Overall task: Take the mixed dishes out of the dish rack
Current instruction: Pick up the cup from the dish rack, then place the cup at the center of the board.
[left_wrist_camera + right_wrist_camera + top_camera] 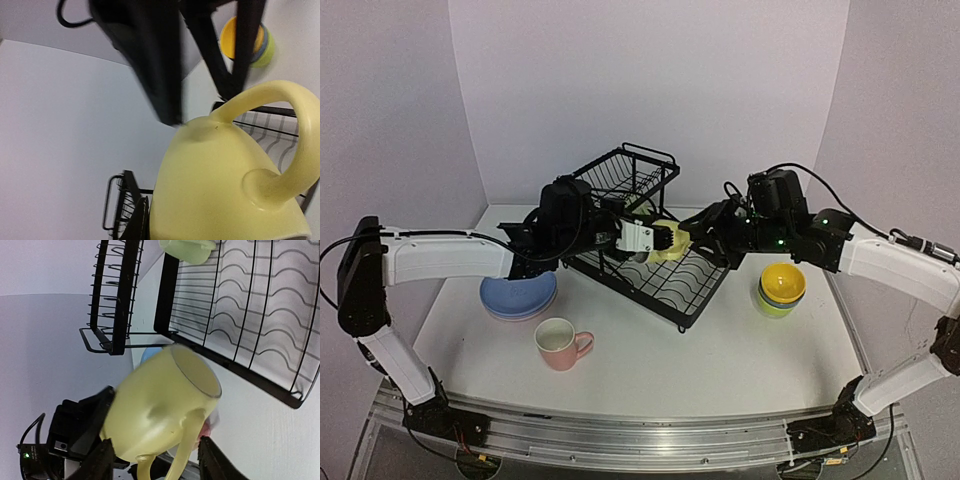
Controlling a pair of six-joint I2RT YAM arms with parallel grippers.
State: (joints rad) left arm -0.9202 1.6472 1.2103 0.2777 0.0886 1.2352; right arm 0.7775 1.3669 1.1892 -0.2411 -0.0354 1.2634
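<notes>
My left gripper (656,240) is shut on a yellow mug (672,243) and holds it in the air over the lower tray of the black wire dish rack (672,285). In the left wrist view the mug (220,185) fills the lower right, with one finger (134,220) against its side. My right gripper (704,236) is open right next to the mug. In the right wrist view its fingers (102,457) straddle the mug (160,410) and its handle without closing. A pale-green mug (187,249) sits in the rack (240,315).
A stack of blue plates (518,296) lies on the table left of the rack. A pink mug (560,343) stands at the front. Stacked bowls, yellow on top (781,287), stand at the right. The rack's raised upper basket (625,172) is behind both grippers.
</notes>
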